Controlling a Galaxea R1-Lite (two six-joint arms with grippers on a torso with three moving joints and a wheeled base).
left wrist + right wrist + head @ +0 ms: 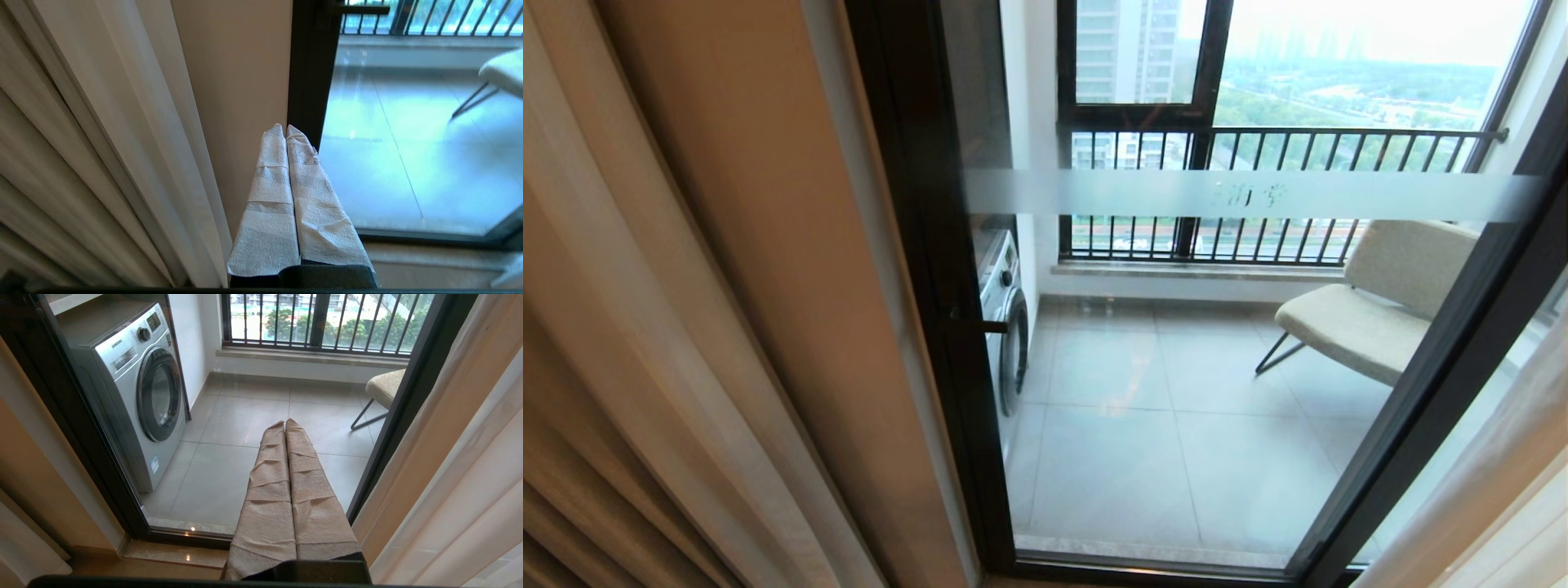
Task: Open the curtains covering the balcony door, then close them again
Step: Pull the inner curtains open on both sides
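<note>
- The curtains (670, 343) hang gathered at both sides of the balcony door (1176, 367); its glass is uncovered
- left pincer (284, 127) fully closed, empty, near the door's black frame
- right pincer (284, 423) fully closed, empty, facing the door; washing machine (139, 388) behind the glass

The right tool (285, 424), fingers pressed together, faces the balcony door (416, 396) beside curtains (470, 477).
</note>
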